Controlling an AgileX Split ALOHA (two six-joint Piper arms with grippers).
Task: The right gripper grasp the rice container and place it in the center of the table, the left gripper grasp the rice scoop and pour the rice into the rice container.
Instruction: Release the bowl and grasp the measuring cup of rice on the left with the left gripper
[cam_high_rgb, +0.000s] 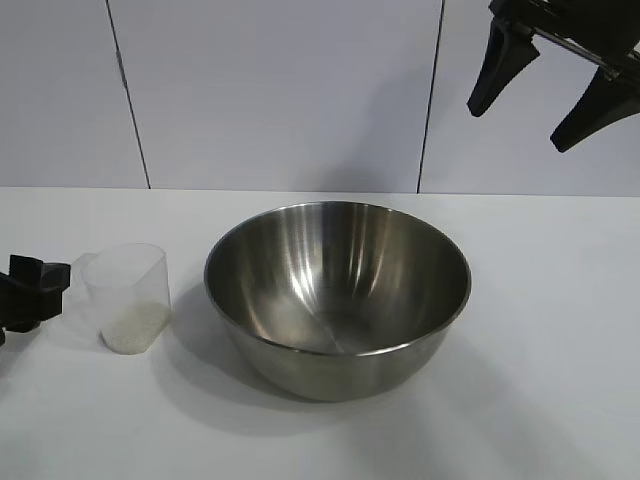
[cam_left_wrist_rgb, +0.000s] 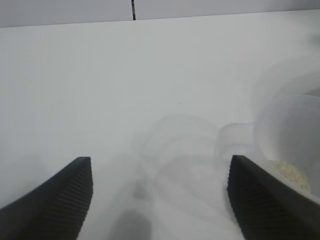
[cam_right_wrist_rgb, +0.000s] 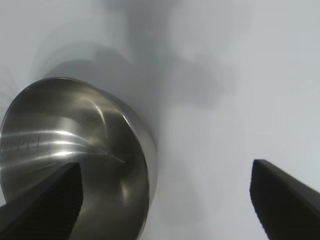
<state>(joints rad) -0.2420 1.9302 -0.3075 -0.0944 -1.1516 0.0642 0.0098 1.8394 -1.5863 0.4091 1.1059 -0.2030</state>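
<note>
Rice container (cam_high_rgb: 338, 298): upright on the white table (cam_high_rgb: 540, 380), about mid-table, with nothing in it.
Rice scoop (cam_high_rgb: 127, 297): upright just left of the container, apart from it.
Rice (cam_high_rgb: 133, 329): small white heap in the scoop's bottom.
Left gripper (cam_left_wrist_rgb: 160, 192): low at the table's left edge, just left of the scoop, fingers spread, holding nothing.
Right gripper (cam_high_rgb: 545, 87): raised well above and right of the container, fingers splayed, holding nothing.

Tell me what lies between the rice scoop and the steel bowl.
Nothing: in the exterior view only bare white table separates the rice scoop from the steel bowl.
</note>
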